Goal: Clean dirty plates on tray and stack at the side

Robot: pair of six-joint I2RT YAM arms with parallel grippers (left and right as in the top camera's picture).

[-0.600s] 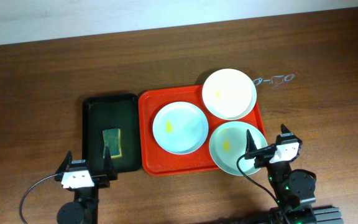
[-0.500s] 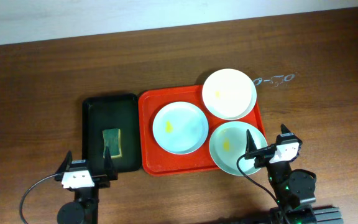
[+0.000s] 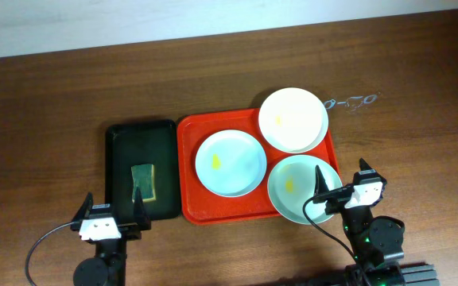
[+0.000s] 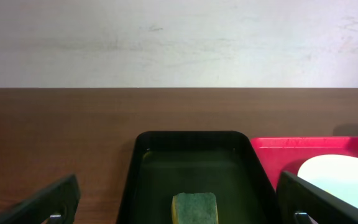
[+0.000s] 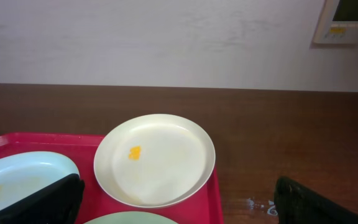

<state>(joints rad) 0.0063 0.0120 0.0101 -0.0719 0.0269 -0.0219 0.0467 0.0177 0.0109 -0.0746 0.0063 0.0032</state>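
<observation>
1. A brown wooden desk is seen, with a pale wall behind it.
2. The red tray is set in the middle of the desk.
3. The blue plate is laid flat inside the red tray.
4. The white plate and the green plate are set on the tray too, but they are poked out over its rim.
5. A small yellow smear is seen on each plate.
6. A black tray is placed just beside the red tray, on its left, and a green sponge is laid in it.
7. The left tool is held wide open by the black tray, and nothing is gripped.
8. The right tool is held wide open by the green plate, and nothing is gripped.
</observation>
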